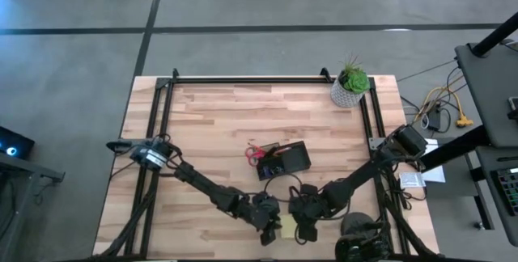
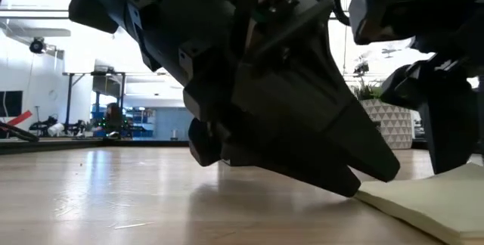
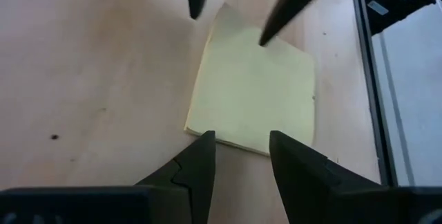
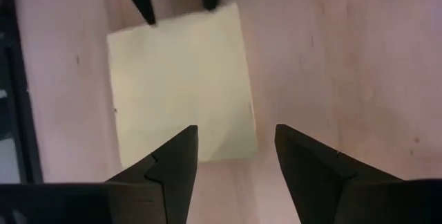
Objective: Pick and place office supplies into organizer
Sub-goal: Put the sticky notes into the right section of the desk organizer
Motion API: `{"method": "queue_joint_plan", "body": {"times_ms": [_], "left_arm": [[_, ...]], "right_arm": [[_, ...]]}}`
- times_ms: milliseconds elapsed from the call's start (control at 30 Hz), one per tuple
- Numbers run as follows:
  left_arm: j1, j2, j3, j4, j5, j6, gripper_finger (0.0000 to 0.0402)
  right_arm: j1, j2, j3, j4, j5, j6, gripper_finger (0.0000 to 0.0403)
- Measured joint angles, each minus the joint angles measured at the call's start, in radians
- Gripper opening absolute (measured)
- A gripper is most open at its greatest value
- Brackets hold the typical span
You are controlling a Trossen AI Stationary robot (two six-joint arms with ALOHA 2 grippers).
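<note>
A pale yellow sticky-note pad [image 1: 289, 228] lies flat on the wooden table near its front edge, between my two grippers. My left gripper [image 3: 242, 140] is open, with its fingertips at one edge of the pad [image 3: 255, 92]. From the opposite side my right gripper [image 4: 235, 134] is also open, one finger over the pad's corner [image 4: 179, 86] and one beside it over bare wood. The black organizer [image 1: 285, 160] stands at mid-table with the red-handled scissors [image 1: 254, 154] at its left end. My left gripper slants down at the pad's left edge [image 2: 364, 192], its fingertip [image 2: 354, 187] right at that edge. I cannot tell whether it touches the pad. My right gripper stands over the pad's other side [image 2: 454, 177]. Whether it touches is also unclear.
A green plant in a white pot [image 1: 350, 84] stands at the far right corner. A black frame rail [image 3: 369, 79] runs close beside the pad along the table's front edge. Bare wood lies to the left and toward the far edge.
</note>
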Motion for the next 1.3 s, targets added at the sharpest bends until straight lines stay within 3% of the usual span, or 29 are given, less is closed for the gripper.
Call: {"method": "queue_joint_plan", "body": {"times_ms": [700, 1300], "left_arm": [[0.004, 0.0, -0.001, 0.0, -0.003, 0.0, 0.0123], [-0.044, -0.124, 0.013, -0.045, -0.002, 0.027, 0.0123]], "right_arm": [[0.001, 0.105, 0.044, 0.088, -0.018, -0.02, 0.0186], [0.0, 0.105, 0.039, 0.069, 0.029, -0.052, 0.0129]]}}
